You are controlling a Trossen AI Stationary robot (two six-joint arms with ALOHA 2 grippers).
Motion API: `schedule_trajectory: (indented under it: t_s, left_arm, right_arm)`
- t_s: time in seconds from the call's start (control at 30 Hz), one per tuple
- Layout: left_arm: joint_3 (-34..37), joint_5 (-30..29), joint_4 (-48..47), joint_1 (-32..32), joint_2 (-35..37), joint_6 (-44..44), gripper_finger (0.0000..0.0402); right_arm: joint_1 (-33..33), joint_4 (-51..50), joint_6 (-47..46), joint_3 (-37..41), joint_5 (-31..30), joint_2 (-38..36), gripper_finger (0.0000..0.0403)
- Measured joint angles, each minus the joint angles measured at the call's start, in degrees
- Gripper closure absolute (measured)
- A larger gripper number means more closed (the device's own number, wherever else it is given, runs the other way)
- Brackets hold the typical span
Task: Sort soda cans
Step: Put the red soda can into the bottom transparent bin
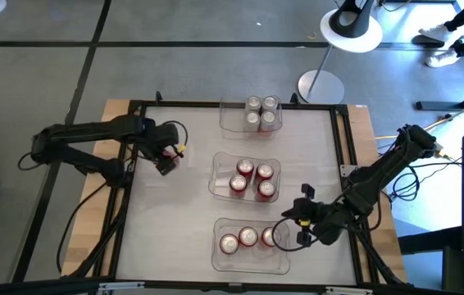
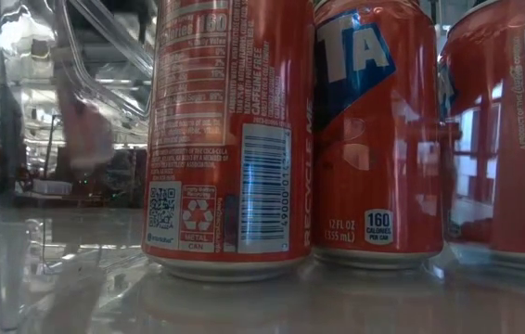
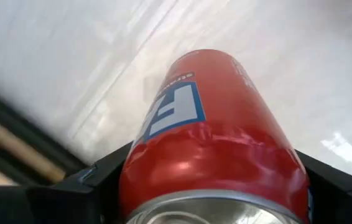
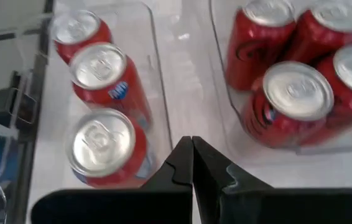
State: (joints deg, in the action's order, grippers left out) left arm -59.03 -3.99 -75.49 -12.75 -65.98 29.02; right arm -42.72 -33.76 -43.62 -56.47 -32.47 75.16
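Observation:
My left gripper [image 1: 169, 157] hangs over the table's left part, shut on a red soda can [image 3: 210, 124] with a blue-and-white label. A clear tray [image 1: 252, 246] near the front edge holds three red cans [image 4: 104, 81]. The middle tray [image 1: 216, 182] holds several red cans [image 4: 297, 93]. The far tray [image 1: 230, 123] holds several silver cans [image 1: 261, 113]. My right gripper [image 4: 192, 144] is shut on nothing and hovers to the right of the near tray. The low view shows the red cans [image 2: 230, 139] close up, standing on their bases. My left gripper pinches the red can by its upper wall [image 3: 138, 168], just below the silver top, between its two fingers [image 3: 95, 180]. The fingers come from above and point down. The can hangs upright below them, clear of the white table. A crease shows in its wall between the fingers.
A black frame [image 1: 125, 147] runs around the white work surface, with a wooden border outside it. Open white surface lies to the left of the trays [image 1: 166, 221]. A lamp stand [image 1: 322, 82] stands beyond the far edge, and a person's feet [image 1: 441, 45] show at the far right.

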Motion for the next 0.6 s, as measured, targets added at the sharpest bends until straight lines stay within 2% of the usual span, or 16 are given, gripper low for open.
schedule_trajectory:
  t_s: [0.13,0.3,0.5,0.6]
  left_arm:
    - [-8.91,0.02,1.77,8.47,-1.20,5.96,0.0108]
    - [-17.99,-0.74,8.47,18.89,-6.36,12.18,0.0108]
    - [-28.52,-0.56,16.04,29.10,-18.46,13.02,0.0108]
    - [-35.32,-0.64,18.25,32.42,-24.83,11.97,0.0108]
  right_arm:
    - [0.00,4.41,3.94,0.00,-2.39,0.00,0.0402]
    - [0.61,13.19,11.22,0.00,-12.16,0.00,0.0402]
    - [1.24,26.01,21.57,-0.02,-12.86,0.00,0.0402]
    - [1.22,29.88,23.85,-0.02,-10.52,0.00,0.0402]
